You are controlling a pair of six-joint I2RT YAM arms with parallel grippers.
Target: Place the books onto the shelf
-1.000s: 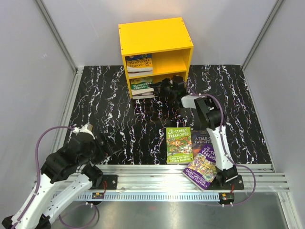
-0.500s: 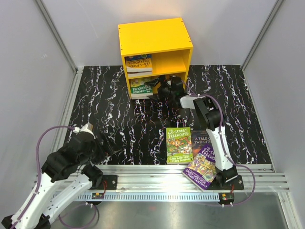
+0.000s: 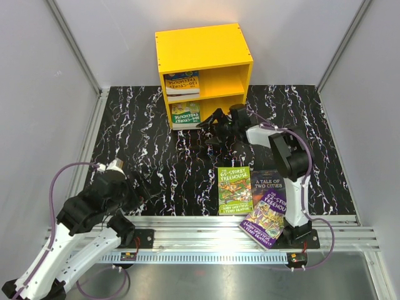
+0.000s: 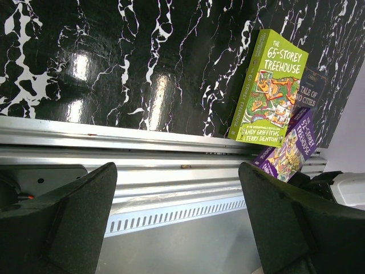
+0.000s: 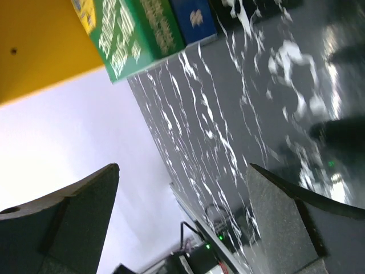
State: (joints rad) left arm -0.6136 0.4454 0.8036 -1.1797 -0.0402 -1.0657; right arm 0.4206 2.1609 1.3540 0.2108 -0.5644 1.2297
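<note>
Three books, a green "65-Storey Treehouse" paperback (image 3: pixel 234 189), a dark "A Tale of Two Cities" (image 3: pixel 269 182) and a purple Treehouse paperback (image 3: pixel 265 216), lie unshelved nearer the table's front edge than the open, empty right gripper (image 3: pixel 210 126), which faces book stacks (image 3: pixel 185 114) already inside the bright yellow wooden shelf (image 3: pixel 203 47); the left gripper (image 3: pixel 145 192), also open, holds nothing.

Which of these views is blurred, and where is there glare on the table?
Right wrist view: smeared by motion, the title of the shelved green book in the yellow shelf is hard to read. Left wrist view: three bright glare patches on the glossy table; the 65-Storey Treehouse book is sharp; the fingers of the left hand are dark and soft. Top external view: sharp, evenly lit.
</note>
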